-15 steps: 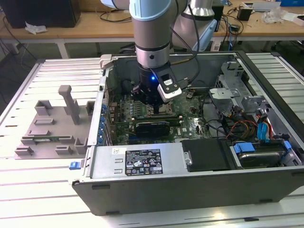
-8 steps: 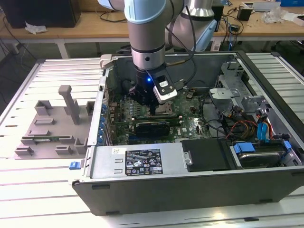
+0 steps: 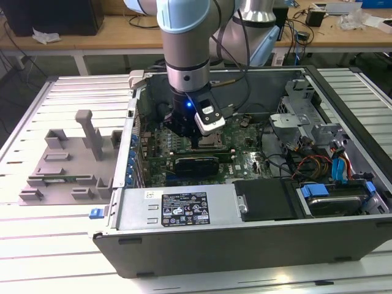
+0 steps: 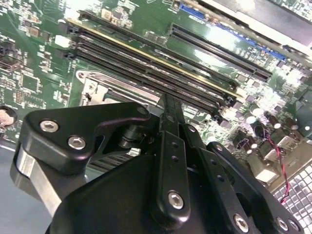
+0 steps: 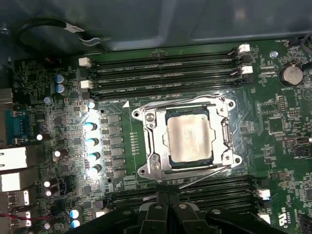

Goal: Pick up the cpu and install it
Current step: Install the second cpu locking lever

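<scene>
The cpu (image 5: 189, 138) lies seated in the socket (image 5: 187, 140). The claw (image 5: 168, 207) hangs just above the motherboard (image 5: 112, 146), fingers closed together, holding nothing.

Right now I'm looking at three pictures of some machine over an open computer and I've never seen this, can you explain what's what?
The exterior view is from a camera standing off to the side. It shows a robot arm reaching down into an open computer case that lies on a slatted metal table. On the exterior view's left sits a grey plastic fixture tray with upright posts.

The other two pictures come from cameras riding on the arm's wrist. The black end effector points at the green motherboard. In the first wrist view, the cpu, a small silvery square chip, already sits inside its metal-framed socket, between rows of long memory slots. The end effector holds nothing that I can see.
</scene>
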